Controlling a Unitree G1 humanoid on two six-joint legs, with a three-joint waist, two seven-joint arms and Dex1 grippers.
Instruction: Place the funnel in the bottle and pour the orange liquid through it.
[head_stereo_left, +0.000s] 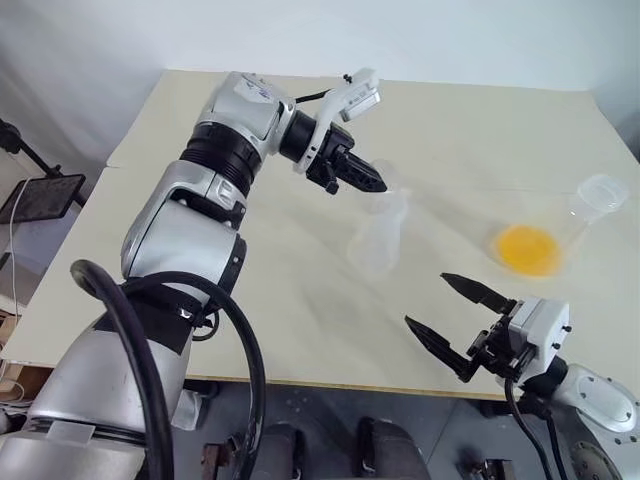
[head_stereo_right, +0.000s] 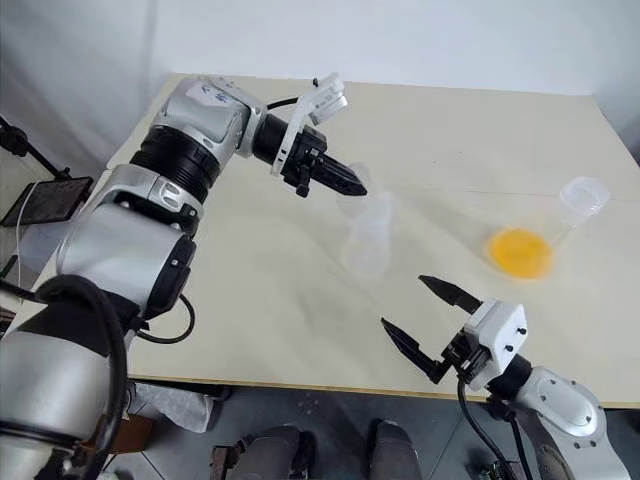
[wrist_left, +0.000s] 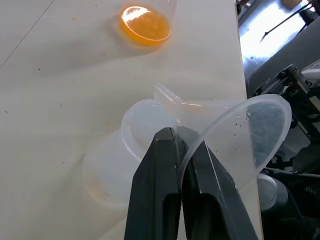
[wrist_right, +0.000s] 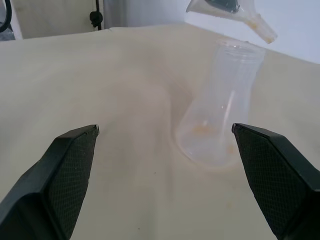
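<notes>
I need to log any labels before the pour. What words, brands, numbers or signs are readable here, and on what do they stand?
No readable text anywhere.
The bottle: clear, unmarked plastic.
The funnel: clear, unmarked.
The flask with the orange liquid: no label or scale shows.
Left arm's grey shell: a small mark, too blurred to read.

You see a matt, pale worktop (head_stereo_left: 200, 230), smooth with faint specks. The bottle (wrist_right: 220, 107) is clear, slightly cloudy plastic, and so is the funnel (wrist_left: 235, 130), which carries small droplets. The orange liquid (head_stereo_left: 527, 249) looks glossy and translucent. Both end effectors' fingers (wrist_right: 272, 170) are matt black, those on the right finely textured.
</notes>
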